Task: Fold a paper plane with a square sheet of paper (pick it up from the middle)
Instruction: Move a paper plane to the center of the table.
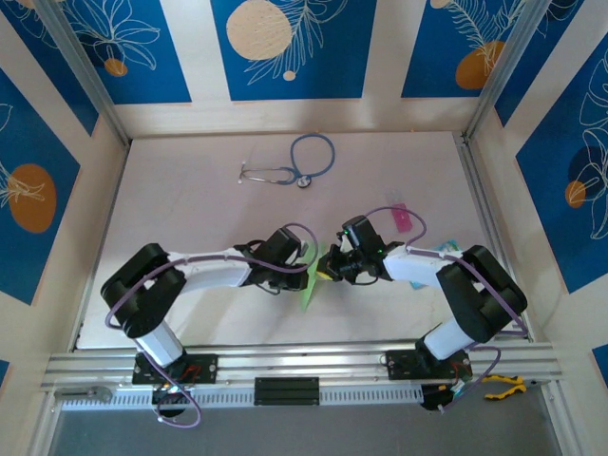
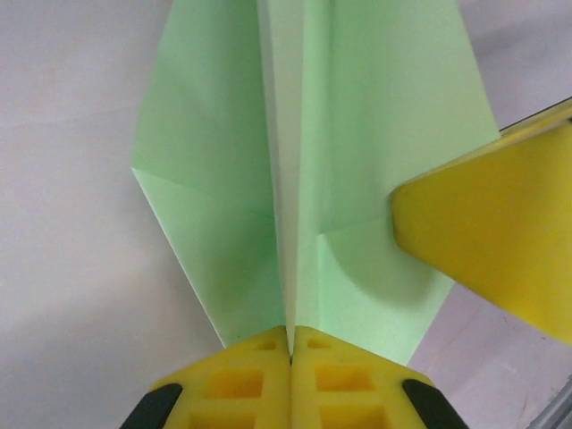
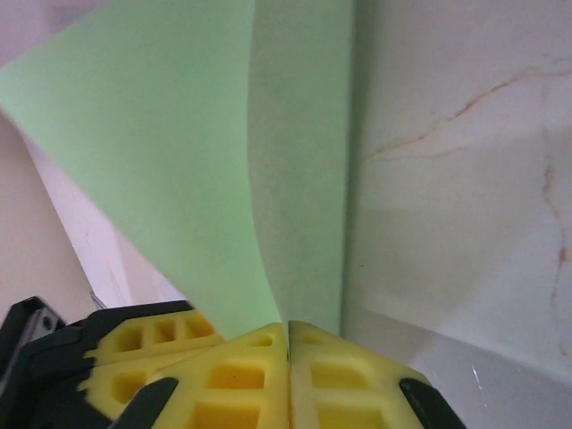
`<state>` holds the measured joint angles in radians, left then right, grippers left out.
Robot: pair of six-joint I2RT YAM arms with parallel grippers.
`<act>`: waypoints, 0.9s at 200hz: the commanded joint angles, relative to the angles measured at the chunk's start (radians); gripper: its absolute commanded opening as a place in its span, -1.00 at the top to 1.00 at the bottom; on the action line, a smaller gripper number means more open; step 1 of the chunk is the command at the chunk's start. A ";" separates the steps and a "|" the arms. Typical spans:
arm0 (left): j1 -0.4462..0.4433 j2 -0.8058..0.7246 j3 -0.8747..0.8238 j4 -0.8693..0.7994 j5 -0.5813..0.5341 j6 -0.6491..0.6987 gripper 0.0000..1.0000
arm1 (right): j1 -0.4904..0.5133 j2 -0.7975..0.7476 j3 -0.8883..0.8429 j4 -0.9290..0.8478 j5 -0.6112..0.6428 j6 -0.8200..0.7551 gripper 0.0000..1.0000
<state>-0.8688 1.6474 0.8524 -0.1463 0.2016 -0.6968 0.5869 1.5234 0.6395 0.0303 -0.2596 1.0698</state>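
Note:
The square sheet of paper [image 1: 311, 281] is pale green, folded to a pointed shape with a centre crease, and held above the table between the two arms. In the left wrist view the paper [image 2: 357, 134] shows diagonal flaps on both sides of the crease. My left gripper [image 2: 290, 338] is shut on its centre ridge. A yellow finger [image 2: 500, 237] of the right gripper presses the paper's right flap. In the right wrist view my right gripper [image 3: 288, 329] is shut on an edge of the paper [image 3: 179, 152], with the left gripper's fingers [image 3: 134, 353] just beside it at the lower left.
A stethoscope [image 1: 293, 167] lies at the back of the table. A small pink block [image 1: 402, 218] and a teal-and-white packet [image 1: 448, 249] sit to the right, behind the right arm. A yellow-handled tool [image 1: 503, 385] rests on the front rail.

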 commanded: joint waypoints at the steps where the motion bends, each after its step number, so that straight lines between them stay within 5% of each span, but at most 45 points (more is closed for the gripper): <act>1: -0.009 -0.056 0.054 -0.128 -0.119 0.019 0.89 | -0.005 -0.031 0.012 -0.052 0.010 -0.024 0.72; 63: -0.009 -0.041 0.152 -0.360 -0.317 0.022 0.89 | -0.011 -0.106 -0.015 -0.085 0.057 -0.044 0.44; 180: -0.012 0.069 0.220 -0.400 -0.271 0.032 0.76 | -0.022 -0.075 -0.035 -0.044 0.026 -0.023 0.43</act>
<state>-0.8692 1.7042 1.0424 -0.5129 -0.0822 -0.6781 0.5690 1.4319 0.6189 -0.0154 -0.2131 1.0420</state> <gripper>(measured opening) 0.109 0.285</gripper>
